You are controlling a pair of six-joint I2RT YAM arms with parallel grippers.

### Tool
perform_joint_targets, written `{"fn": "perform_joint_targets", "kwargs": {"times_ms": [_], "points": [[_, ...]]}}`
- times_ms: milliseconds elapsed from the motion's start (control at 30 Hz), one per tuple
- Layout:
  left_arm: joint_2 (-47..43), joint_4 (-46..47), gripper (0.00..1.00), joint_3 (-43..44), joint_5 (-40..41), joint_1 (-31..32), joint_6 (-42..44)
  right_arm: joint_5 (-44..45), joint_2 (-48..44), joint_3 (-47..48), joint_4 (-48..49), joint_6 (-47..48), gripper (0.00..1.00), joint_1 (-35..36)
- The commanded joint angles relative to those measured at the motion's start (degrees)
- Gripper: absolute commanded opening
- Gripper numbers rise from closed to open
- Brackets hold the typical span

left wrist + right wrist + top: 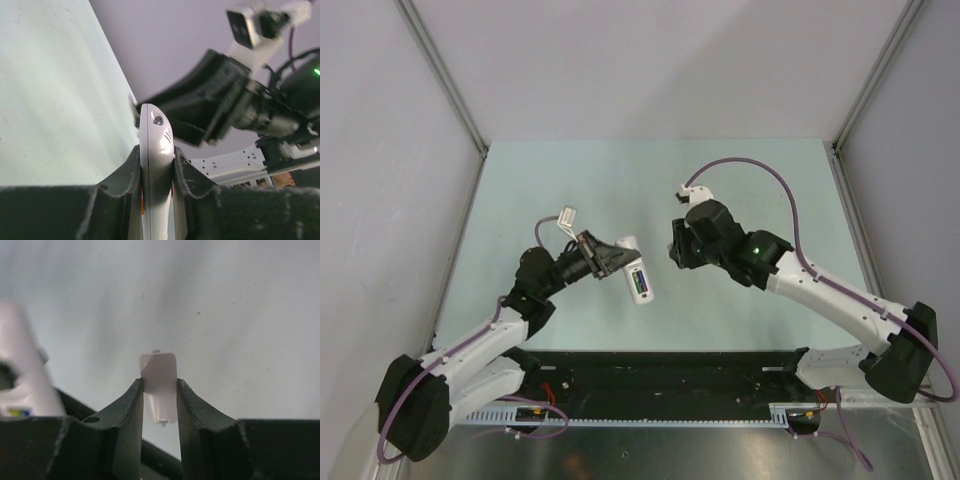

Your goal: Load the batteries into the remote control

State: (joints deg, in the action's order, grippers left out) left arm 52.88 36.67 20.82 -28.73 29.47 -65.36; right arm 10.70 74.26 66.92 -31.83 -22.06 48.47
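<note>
— Just right of the remote (636, 272), what's my right tool (160, 385) carrying?
— A small white cover (159, 371), pinched flat in it. My left tool (156, 151) is pressed onto the remote's front and back faces, holding it over the worktop (570, 180).
— And the batteries (640, 286)?
— Both sit in the remote's open back, one green, one purple, facing up.
— So which way do I go?
— I judge the cover comes next. The remote lies to the left of the right tool, near but apart, with its long axis running far-to-near on a slight slant. The right arm is the one to close in, and I'd line the cover up with that axis first.
</note>
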Motion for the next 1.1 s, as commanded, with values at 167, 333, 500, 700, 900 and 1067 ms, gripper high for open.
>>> {"fn": "perform_joint_targets", "kwargs": {"times_ms": [167, 333, 500, 700, 900, 1067], "points": [[5.03, 2.27, 0.00, 3.70, 5.96, 1.11, 5.07, 1.08, -1.75, 11.38, -18.16, -2.98, 0.00, 8.13], [5.21, 2.27, 0.00, 3.53, 8.69, 2.51, 6.39, -2.79, 0.88, 18.32, -22.82, -3.69, 0.00, 10.24], [3.72, 2.27, 0.00, 2.65, 12.38, 4.18, 6.56, -3.66, 6.15, 22.73, -24.06, -4.92, 0.00, 12.61], [0.65, 2.27, 0.00, 1.16, 19.32, 6.73, 8.76, -7.18, 9.85, 24.58, -23.54, -5.80, 0.00, 13.06], [-1.99, 2.27, 0.00, 0.19, 21.44, 6.91, 9.55, -6.48, 11.87, 25.46, -23.71, -5.71, 0.00, 13.32], [-2.26, 2.27, 0.00, -0.08, 21.00, 7.18, 9.29, -5.69, 13.19, 27.04, -23.80, -5.18, 0.00, 13.14]]}}
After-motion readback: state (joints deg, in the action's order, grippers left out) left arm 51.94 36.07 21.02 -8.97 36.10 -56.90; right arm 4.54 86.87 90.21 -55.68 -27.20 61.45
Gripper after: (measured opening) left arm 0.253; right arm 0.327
